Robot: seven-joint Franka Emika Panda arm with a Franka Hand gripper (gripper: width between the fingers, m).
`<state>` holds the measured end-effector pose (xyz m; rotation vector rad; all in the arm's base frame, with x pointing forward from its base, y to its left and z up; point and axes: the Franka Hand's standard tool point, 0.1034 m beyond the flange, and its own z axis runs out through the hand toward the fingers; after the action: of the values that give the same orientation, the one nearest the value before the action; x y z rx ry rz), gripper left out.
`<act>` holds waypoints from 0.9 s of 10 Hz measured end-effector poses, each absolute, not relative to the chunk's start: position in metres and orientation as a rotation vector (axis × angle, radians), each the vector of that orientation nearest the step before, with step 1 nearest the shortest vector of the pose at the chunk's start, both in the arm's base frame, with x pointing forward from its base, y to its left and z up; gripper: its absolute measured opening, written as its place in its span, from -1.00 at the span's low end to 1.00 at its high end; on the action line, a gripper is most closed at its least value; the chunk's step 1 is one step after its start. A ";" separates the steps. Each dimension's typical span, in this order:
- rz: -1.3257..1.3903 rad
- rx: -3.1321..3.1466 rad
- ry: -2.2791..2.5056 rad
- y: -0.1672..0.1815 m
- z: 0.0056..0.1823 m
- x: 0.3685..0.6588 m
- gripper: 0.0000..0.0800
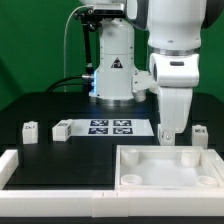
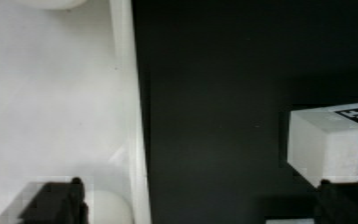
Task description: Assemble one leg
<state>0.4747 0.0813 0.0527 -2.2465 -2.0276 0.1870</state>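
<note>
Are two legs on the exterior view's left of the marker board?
Yes: a leg and a second leg stand there, beside the marker board.

The Panda arm (image 1: 170, 35) was glossy white, made of thick rounded shells with a dark grey seam where they met. Its base column (image 1: 110, 45) wore a triangular warning sticker (image 1: 117, 63), and a blue light (image 1: 94, 86) glowed low on its side. A black cable (image 1: 71, 45) looped down beside it. The wrist ended in a boxy white housing (image 1: 177, 100); the jaws themselves were black.
</note>
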 end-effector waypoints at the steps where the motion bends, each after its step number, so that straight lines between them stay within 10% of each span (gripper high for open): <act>1: 0.188 -2.245 -2.029 0.081 0.052 0.474 0.62; 9: 0.230 -3.015 -0.625 0.108 0.053 0.452 0.62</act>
<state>0.4521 0.1084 0.0531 -3.0148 -0.6246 0.2296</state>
